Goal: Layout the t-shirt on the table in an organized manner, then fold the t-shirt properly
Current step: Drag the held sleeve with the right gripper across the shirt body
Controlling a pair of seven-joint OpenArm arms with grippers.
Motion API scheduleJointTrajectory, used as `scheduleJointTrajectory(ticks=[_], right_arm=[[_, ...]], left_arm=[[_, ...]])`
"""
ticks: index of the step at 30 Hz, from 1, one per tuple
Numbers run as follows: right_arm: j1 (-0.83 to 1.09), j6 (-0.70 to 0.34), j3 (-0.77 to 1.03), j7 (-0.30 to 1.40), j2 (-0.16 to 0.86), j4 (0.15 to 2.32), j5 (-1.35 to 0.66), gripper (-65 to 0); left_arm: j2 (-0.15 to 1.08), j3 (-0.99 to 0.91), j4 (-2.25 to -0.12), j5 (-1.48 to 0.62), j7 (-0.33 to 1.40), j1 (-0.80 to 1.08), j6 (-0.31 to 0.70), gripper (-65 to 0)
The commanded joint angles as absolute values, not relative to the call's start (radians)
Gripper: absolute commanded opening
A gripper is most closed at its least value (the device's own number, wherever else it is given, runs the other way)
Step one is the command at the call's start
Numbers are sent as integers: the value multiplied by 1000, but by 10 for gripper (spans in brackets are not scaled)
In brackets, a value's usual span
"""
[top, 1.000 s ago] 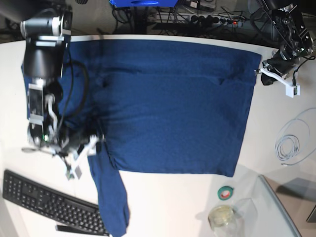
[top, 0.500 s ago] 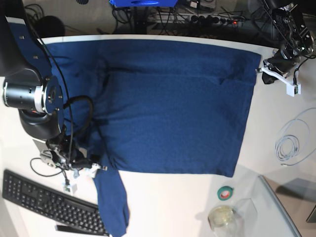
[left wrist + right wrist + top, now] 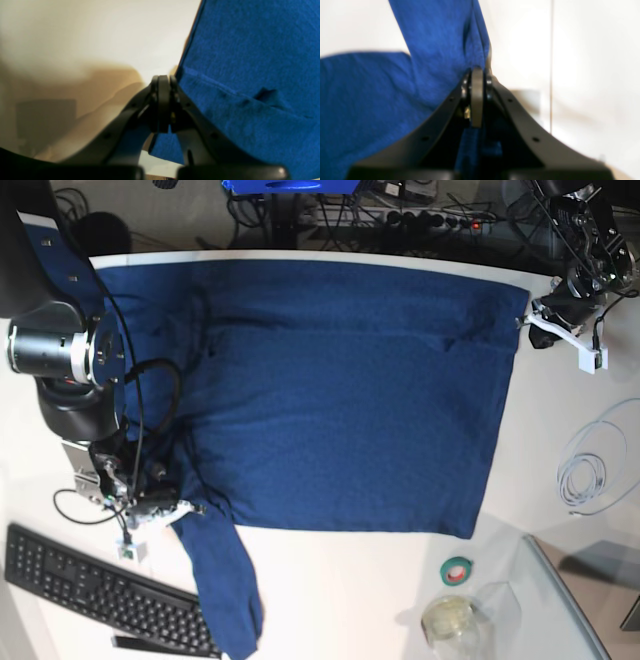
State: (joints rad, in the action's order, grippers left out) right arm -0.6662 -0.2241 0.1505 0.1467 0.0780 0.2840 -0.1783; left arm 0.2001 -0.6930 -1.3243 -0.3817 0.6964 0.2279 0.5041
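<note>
The dark navy t-shirt (image 3: 340,400) lies spread flat over the white table (image 3: 330,600), with one sleeve (image 3: 225,595) trailing toward the near edge. My right gripper (image 3: 185,508) (image 3: 477,72) is at the base of that sleeve, shut on the fabric, and blue cloth (image 3: 440,50) rises from its closed tips. My left gripper (image 3: 522,323) (image 3: 163,78) is at the shirt's far right edge. Its jaws are pressed together, with the hem (image 3: 225,92) running right up to the tip, pinching that edge.
A black keyboard (image 3: 90,590) lies at the near left, close to the right arm. A green tape roll (image 3: 458,570), a glass jar (image 3: 450,620) and a coiled white cable (image 3: 585,475) sit to the right. A thin seam (image 3: 551,62) crosses the table.
My right arm has swung down to the sleeve's base, and its gripper has gone from open to shut on the cloth. The sleeve has shifted slightly. My left gripper has stayed put.
</note>
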Motion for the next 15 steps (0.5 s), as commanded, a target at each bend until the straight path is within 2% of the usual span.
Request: scheduleJointTrajectory(ticks=[1,12,15], right_arm=[[-699,-234,151,151,82,337,-186,-650],[-595,-240,150,430,31,776,-186,-647],[-552,-300,151,504,21,918,-186,-648]], left_arm=[[219,-697,-1340,-392,680,226,512,-650],[216,-696,-1340,-390,680,217,512,-650],[216,-696,-1340,-390,680,217,512,-650]])
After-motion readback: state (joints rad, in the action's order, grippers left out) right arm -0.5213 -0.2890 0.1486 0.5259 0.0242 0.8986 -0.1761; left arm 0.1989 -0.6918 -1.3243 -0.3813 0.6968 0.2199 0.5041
